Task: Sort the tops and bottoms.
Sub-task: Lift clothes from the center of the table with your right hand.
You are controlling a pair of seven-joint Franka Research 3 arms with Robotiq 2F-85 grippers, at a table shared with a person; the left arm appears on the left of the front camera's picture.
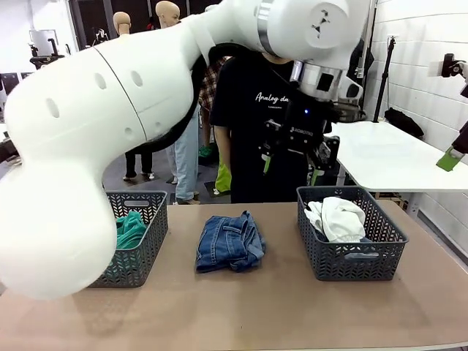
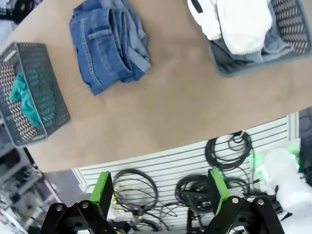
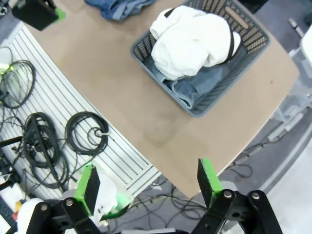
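Wide, empty: left fingers (image 2: pixel 103 192) and right fingers (image 3: pixel 88 187). Folded darker-blue denim (image 1: pixel 230 241) on brown worktop (image 1: pixel 256 307) between grey lattice baskets (image 1: pixel 351 267).

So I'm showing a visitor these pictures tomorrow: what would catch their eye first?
The bulky white robot arm looms across the left of the front view. Beyond it, a folded darker-blue denim garment lies on the brown table between two dark grey plastic baskets: the left basket holds teal-green fabric, the right basket a heaped white garment.
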